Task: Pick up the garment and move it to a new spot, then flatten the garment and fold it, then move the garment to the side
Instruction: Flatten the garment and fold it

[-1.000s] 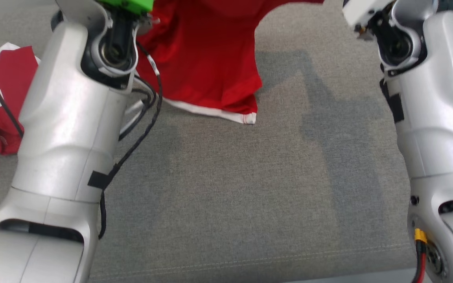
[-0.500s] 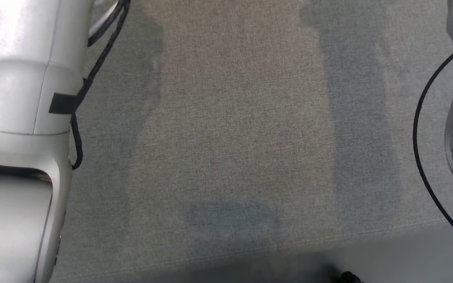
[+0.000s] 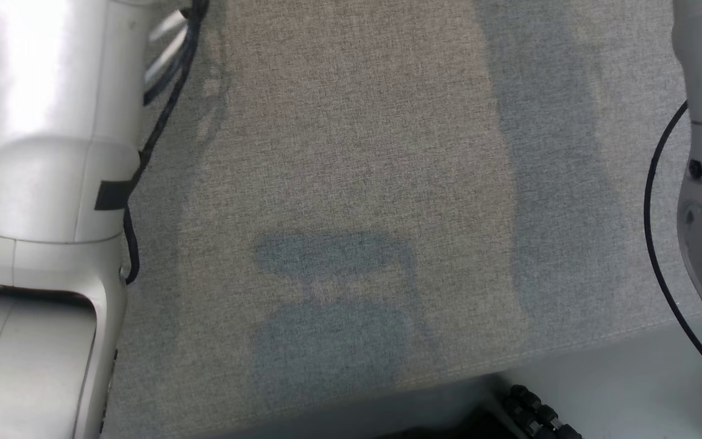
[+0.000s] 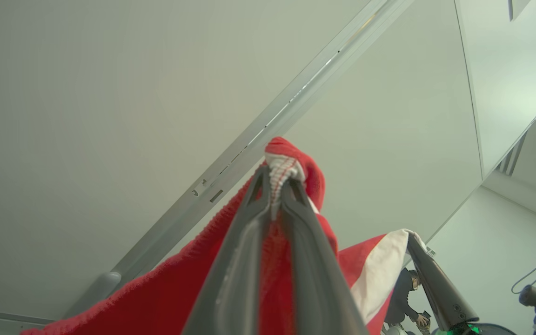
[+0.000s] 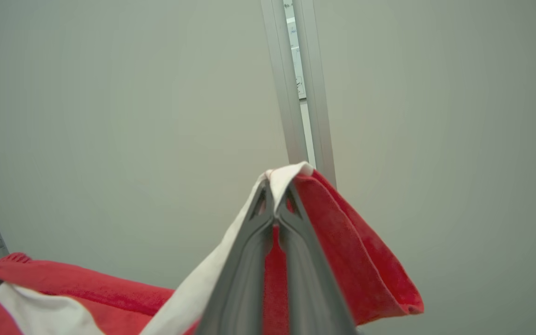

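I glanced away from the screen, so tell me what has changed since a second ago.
The head camera has tilted down toward the near edge of the grey fabric surface, so that whole view shifted. The red garment that hung at its top has not been let go. Unchanged: the left pincer and right pincer stay shut on the garment, holding it up stretched between them.

The garment (image 4: 170,298) is red knit cloth with white bands. It hangs in the air, held at two spots. A bunched white ribbed edge with red stitching is pinched between the closed fingers of the left gripper (image 4: 279,184), and red cloth slopes away below it. A white hem is clamped in the right gripper (image 5: 275,197), a red fold drooping beside it and the rest sagging between the two.
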Motion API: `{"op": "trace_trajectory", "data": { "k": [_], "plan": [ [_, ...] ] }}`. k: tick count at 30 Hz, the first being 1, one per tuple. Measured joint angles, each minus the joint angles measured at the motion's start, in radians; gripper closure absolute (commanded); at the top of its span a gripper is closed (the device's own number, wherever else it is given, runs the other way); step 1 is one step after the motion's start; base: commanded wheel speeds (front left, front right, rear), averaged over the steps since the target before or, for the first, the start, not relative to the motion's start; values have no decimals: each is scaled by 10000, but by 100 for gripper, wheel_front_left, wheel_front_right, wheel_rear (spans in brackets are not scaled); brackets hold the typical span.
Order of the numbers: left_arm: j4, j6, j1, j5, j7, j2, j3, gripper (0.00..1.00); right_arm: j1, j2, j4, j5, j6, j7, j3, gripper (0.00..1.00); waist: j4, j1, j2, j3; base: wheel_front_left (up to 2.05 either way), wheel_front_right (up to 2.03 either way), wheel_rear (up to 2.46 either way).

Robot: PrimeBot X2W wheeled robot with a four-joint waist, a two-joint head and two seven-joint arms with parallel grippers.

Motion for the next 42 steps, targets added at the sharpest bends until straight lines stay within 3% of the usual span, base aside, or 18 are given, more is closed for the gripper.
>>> {"op": "trace_trajectory", "data": {
  "k": [7, 10, 16, 19, 26, 32, 42],
  "plan": [
    [182, -54, 1107, -155, -2, 23, -884, 100, 1635, -219, -1137, -115, 0, 1572, 694, 100, 161, -1, 0, -307, 0, 0, 0],
    [474, 194, 1682, -642, 280, -2, -1392, 100, 2792, -608, -2115, 167, 0, 3057, 911, 100, 283, -2, 0, -620, 0, 0, 0],
    [571, 453, 2878, -433, 1070, 196, -2328, 100, 5545, -1563, -4744, 408, 0, 6059, 984, 100, 571, -4, 0, -1370, 0, 0, 0],
    [546, 746, 3687, -341, 1666, 476, -2723, 100, 6937, -1883, -5850, 360, 0, 7298, 706, 100, 707, -4, 0, -1794, 0, 0, 0],
    [-13, 2025, 5645, 190, 2809, 1327, -3670, 100, 9947, -2255, -7958, 79, 0, 9925, 316, 100, 1059, -4, 0, -2982, 0, 0, 0],
    [-213, 2844, 7174, 500, 3555, 1691, -4456, 100, 11684, -2401, -8562, -222, 0, 11131, 366, 100, 1291, -4, 0, -3821, 0, 0, 0],
    [-1081, 3450, 8239, 980, 4746, 2408, -5534, 100, 12960, -2757, -9432, -65, 0, 12429, 483, 100, 1540, -4, 0, -4752, 0, 0, 0]
  ]
}}
